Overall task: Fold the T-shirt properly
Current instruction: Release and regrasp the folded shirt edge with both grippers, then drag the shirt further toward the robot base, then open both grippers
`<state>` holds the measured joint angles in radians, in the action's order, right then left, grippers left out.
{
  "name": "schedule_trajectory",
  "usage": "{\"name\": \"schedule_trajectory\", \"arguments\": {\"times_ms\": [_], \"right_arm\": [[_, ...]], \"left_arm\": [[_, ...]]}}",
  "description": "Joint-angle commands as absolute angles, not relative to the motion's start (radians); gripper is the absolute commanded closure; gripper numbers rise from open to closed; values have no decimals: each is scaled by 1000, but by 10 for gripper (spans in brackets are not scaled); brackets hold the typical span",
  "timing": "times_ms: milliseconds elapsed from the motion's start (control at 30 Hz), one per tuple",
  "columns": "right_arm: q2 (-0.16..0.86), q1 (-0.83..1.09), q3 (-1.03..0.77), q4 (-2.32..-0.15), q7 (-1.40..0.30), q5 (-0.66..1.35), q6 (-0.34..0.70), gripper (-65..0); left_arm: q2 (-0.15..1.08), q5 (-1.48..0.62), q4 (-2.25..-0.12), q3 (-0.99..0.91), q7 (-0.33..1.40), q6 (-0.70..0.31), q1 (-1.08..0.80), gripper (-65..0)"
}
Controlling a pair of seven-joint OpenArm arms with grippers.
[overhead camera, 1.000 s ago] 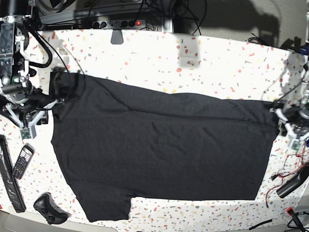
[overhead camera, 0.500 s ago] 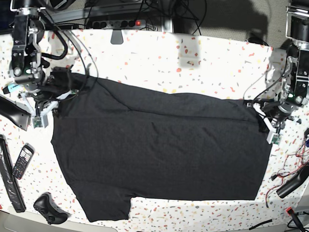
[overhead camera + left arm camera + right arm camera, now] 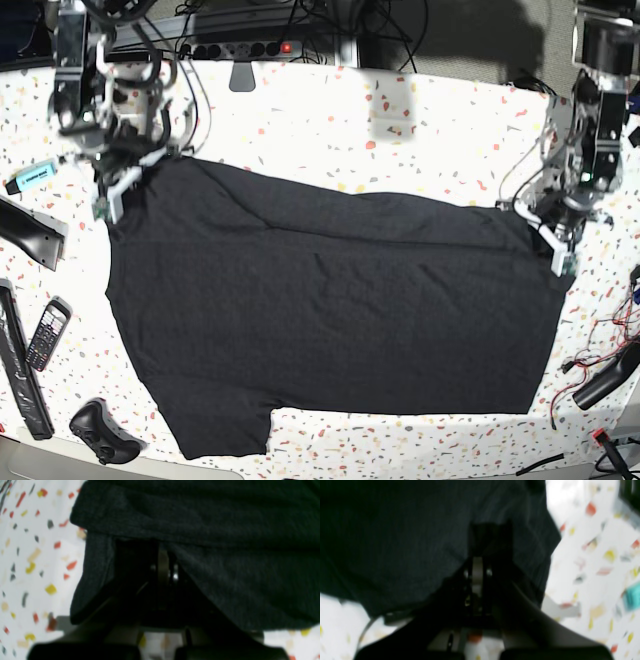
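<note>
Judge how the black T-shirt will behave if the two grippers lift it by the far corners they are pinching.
The T-shirt is probably floppy: it lies flat with soft creases and bunches at the left gripper and right gripper. It would likely sag between them. It looks thin, so probably light for its spread.

a robotics lab bench. the white terrazzo-patterned table (image 3: pixel 420 120) serves as the landmark: two robot arms are mounted at its left and right ends, each trailing exposed cables. behind its far edge runs a power strip (image 3: pixel 245 47) with a lit red switch, amid tangled black cords. on its left margin lie a mobile phone (image 3: pixel 47 333), a black handheld controller (image 3: pixel 100 430) and a teal marker (image 3: pixel 34 177); at its right margin, loose red and black wires (image 3: pixel 600 360) spill beside a black device.
</note>
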<state>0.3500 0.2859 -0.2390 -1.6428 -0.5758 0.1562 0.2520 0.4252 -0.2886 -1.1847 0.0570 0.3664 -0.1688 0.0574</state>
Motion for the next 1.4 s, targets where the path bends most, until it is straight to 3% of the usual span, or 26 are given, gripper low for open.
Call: {"name": "schedule_trajectory", "arguments": {"times_ms": [0,233,700,867,1033,1200,1367], "right_arm": [[363,294,-247,-1658,-571,156,255,0],[363,392,-286,-1709,-547,156,256,0],[363,590,-419,-1871,-572,112,257,0],[363,635,-480,-1878,-583,204,346,0],[363,619,-529,-1989,-583,421,439,0],[363,476,-515,-2027,-618,449,438,0],[363,360,-453,-1929,-651,412,438,0]], "left_arm": [[435,-280,-1203,41,419,-185,25,0],[435,-279,-1367,-91,419,-281,-151,0],[436,-215,-1550,-117,443,-281,-334,0],[435,-210,-1554,-117,445,-281,-349,0],[435,-211,-1554,-117,438,-281,-349,0],[435,-211,-1554,-117,425,-281,-348,0],[435,-211,-1554,-117,419,-281,-347,0]]}}
